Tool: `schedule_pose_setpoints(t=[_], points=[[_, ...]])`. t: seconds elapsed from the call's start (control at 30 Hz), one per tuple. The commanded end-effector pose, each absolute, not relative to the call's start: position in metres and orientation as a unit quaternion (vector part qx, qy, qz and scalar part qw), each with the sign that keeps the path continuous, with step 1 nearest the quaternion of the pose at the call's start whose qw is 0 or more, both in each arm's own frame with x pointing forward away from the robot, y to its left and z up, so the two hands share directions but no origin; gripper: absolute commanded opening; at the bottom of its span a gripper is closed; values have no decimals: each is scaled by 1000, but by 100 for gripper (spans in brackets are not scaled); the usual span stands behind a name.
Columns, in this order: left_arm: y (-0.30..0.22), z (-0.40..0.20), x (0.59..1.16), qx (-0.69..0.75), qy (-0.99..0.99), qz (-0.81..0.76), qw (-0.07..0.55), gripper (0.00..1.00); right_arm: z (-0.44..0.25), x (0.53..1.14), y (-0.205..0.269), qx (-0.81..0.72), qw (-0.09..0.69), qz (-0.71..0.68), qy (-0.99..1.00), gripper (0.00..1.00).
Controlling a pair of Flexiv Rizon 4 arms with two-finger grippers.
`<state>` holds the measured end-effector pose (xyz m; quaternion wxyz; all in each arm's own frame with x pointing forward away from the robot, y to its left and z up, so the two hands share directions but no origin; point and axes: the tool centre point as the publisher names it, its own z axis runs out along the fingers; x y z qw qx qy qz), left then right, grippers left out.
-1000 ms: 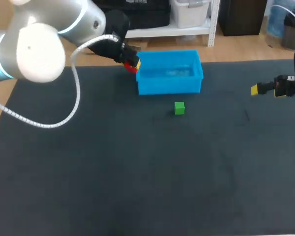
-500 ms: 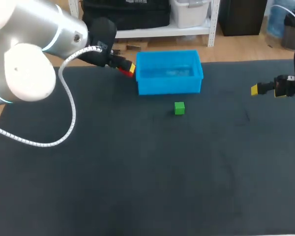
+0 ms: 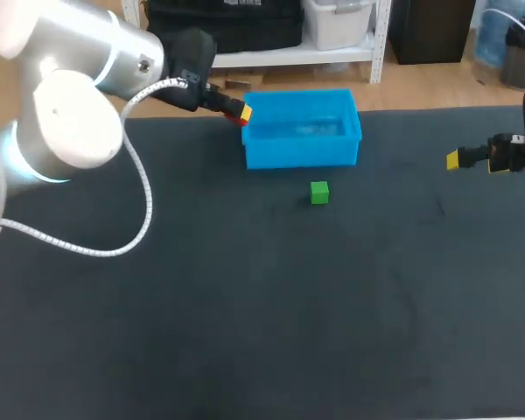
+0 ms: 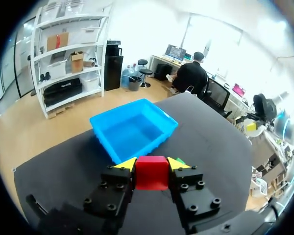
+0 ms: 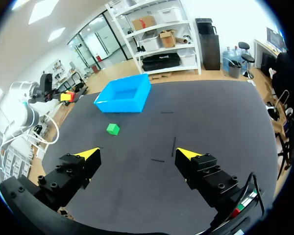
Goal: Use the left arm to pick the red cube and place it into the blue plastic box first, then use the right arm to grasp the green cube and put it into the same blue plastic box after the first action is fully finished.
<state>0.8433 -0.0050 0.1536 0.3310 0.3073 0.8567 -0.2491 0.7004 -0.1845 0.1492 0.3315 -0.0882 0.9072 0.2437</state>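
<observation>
My left gripper [image 3: 241, 115] hangs in the air just left of the blue plastic box [image 3: 301, 128], shut on the red cube [image 3: 240, 120]. In the left wrist view the red cube [image 4: 151, 172] sits clamped between the yellow fingertips of the left gripper [image 4: 152, 164], and the blue box [image 4: 133, 129] lies ahead, with nothing in it. The green cube [image 3: 319, 192] rests on the mat in front of the box; the right wrist view shows the green cube [image 5: 112, 129] far ahead. My right gripper [image 5: 137, 155] stands open at the table's right side, where the head view shows the right gripper [image 3: 472, 158].
The dark mat [image 3: 262, 297] covers the table, and the box and the green cube are the only things lying on it. The left arm's white cable [image 3: 136, 188] hangs in a loop over the left part.
The left gripper with the red cube swung back left and then returned right toward the box's left rim, a little lower. The right arm has not moved.
</observation>
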Motion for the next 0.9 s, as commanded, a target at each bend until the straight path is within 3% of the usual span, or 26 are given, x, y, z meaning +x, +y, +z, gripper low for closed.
schedule_pose_setpoints(t=[0.03, 0.9], points=[[-25, 141, 877, 314, 856, -258, 320, 0, 149, 700, -185, -88, 331, 243, 907, 100], [-57, 94, 925, 291, 888, -217, 281, 0, 149, 700, -185, -88, 331, 243, 907, 100]])
